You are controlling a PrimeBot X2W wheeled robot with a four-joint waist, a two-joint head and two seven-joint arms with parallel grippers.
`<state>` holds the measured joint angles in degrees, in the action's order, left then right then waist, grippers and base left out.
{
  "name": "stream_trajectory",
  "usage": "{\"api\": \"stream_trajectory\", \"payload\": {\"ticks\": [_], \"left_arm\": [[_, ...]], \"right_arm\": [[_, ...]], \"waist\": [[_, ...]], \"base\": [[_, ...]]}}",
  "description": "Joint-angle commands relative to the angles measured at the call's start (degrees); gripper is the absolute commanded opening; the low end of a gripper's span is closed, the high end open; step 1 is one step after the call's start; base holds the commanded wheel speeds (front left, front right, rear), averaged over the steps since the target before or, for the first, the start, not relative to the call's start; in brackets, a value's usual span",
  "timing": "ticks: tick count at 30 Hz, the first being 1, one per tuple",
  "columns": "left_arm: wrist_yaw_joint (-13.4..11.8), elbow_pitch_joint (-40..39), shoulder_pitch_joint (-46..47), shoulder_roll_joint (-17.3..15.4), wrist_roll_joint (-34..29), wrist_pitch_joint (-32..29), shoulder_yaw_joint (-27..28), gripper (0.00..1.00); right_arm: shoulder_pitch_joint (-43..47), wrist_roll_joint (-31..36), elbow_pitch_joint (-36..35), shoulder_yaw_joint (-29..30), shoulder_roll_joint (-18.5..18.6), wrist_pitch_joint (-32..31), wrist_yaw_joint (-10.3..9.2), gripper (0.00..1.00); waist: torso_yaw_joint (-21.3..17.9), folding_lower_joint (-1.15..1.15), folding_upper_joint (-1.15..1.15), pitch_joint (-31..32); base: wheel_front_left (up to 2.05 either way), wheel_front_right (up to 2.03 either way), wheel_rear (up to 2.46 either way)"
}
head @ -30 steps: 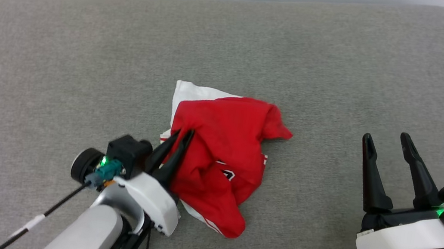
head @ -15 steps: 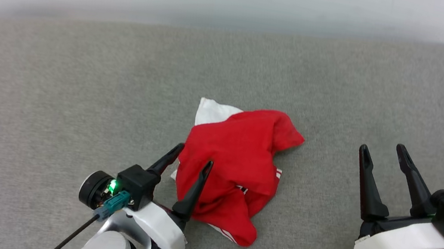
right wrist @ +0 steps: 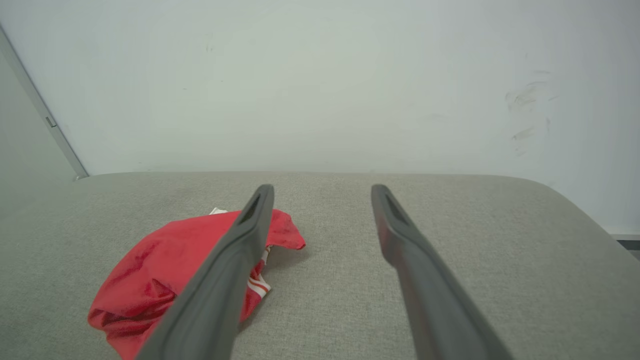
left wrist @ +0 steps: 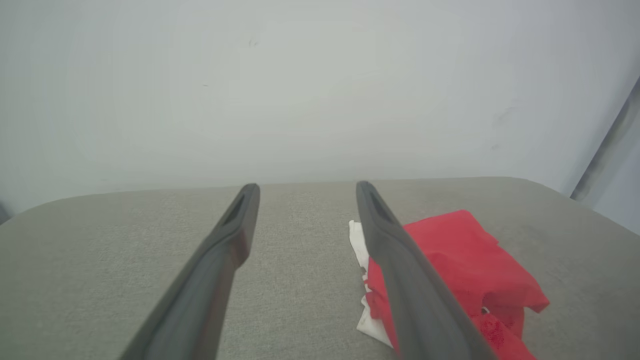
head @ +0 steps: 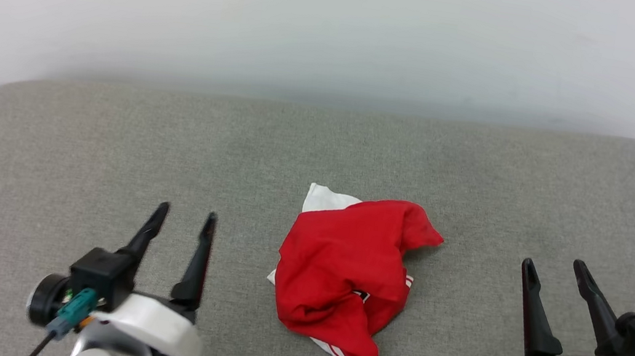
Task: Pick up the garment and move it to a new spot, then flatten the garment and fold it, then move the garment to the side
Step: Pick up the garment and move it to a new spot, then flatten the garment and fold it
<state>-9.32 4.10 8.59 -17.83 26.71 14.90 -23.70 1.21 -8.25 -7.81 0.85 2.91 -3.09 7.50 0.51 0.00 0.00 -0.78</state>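
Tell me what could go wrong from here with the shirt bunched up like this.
1. The garment lies in a crumpled heap, so a pinch may catch several layers and it won't spread flat.
2. Its corners are buried in folds; the left gripper and right gripper, both open and clear of it, may grab mismatched spots.

Grey fabric surface (head: 113, 130) with rounded corners, crumpled red garment (head: 346, 281) heaped on it
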Motion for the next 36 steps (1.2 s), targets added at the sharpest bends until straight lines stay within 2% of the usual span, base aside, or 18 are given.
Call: {"api": "stream_trajectory", "payload": {"ticks": [1, 10, 21, 25, 26, 31, 36], "left_arm": [[-0.59, -0.28, -2.03, -0.94, 0.45, 0.36, 1.64, 1.00], [-1.36, -2.37, -6.82, -3.58, 0.11, 0.40, 5.20, 1.00], [-0.16, -3.35, -5.00, -2.14, -0.12, 0.33, 4.57, 1.00], [0.73, -3.78, -4.01, -0.82, 0.01, 0.29, 4.38, 1.00], [0.73, -3.78, -4.01, -0.82, 0.01, 0.29, 4.38, 1.00], [2.25, -3.92, -2.34, 0.59, -1.08, 0.30, 3.90, 1.00], [3.44, -3.88, -0.86, 2.29, -2.26, 0.30, 4.36, 1.00]], "right_arm": [[1.26, 0.05, -0.56, 0.15, -0.03, -0.35, -0.02, 1.00], [3.28, -0.54, -1.14, 0.56, -0.03, -0.82, -0.02, 1.00], [3.63, -0.20, 0.46, 2.68, -0.03, -2.68, -0.02, 1.00], [0.91, -2.28, 3.81, 1.37, -0.03, -13.40, -0.01, 1.00], [0.91, -2.28, 3.81, 1.37, -0.03, -13.40, -0.01, 1.00], [-2.75, -5.96, 6.65, -4.13, 4.05, -26.19, -0.02, 1.00], [-7.47, -9.23, 8.03, -9.20, 7.44, -32.03, -0.02, 1.00]], "waist": [[0.51, 0.00, 0.00, 1.24], [0.80, 0.00, 0.00, 1.88], [2.15, 0.00, 0.00, 1.27], [4.69, 0.00, 0.00, -0.06], [4.69, 0.00, 0.00, -0.06], [7.78, 0.00, 0.00, -2.06], [10.54, 0.00, 0.00, -4.20]], "base": [[0.00, 0.00, 0.00], [0.00, 0.00, 0.00], [0.00, 0.00, 0.00], [0.00, 0.00, 0.00], [0.00, 0.00, 0.00], [0.00, 0.00, 0.00], [0.00, 0.00, 0.00]]}}
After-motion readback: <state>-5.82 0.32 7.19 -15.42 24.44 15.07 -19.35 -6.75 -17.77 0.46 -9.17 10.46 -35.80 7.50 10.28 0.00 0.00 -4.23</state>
